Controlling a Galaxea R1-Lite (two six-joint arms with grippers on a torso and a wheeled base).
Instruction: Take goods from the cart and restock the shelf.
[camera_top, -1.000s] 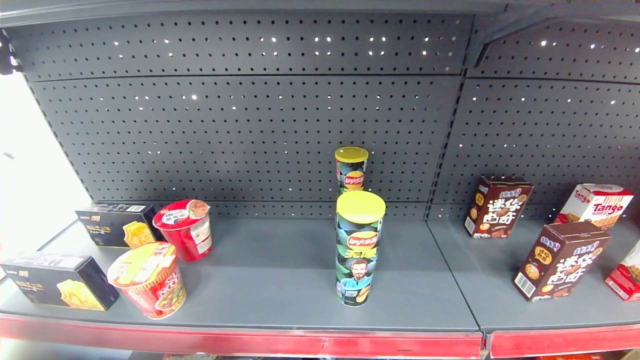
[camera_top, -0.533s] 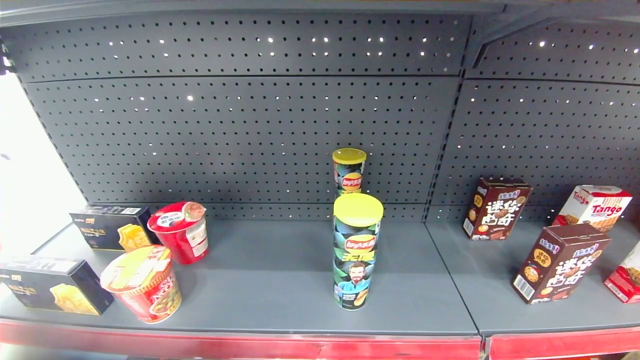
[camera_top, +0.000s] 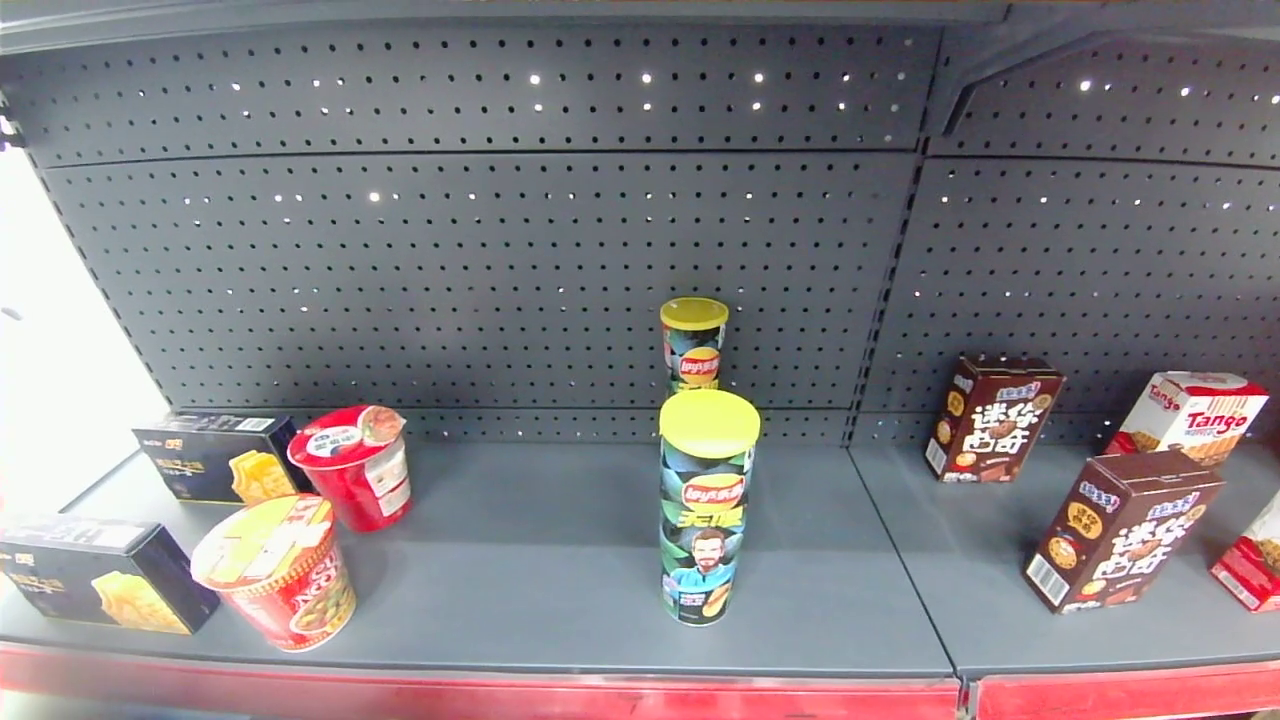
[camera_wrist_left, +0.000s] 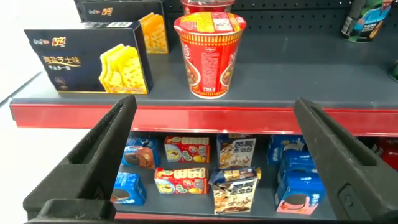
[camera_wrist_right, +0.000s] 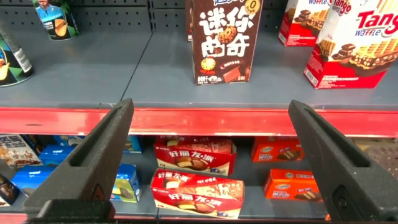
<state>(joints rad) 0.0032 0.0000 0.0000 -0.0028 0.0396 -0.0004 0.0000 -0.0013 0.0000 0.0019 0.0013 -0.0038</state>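
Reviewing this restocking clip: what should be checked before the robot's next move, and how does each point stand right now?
1. The left gripper is open and empty: ok.
2. The right gripper is open and empty: ok.
3. The shelf has bare space for new goods between the front noodle cup and the front chip can: ok.
4. The front chip can stands upright, apart from its neighbours: ok.
5. Where the cart stands and which goods it holds: cannot tell.
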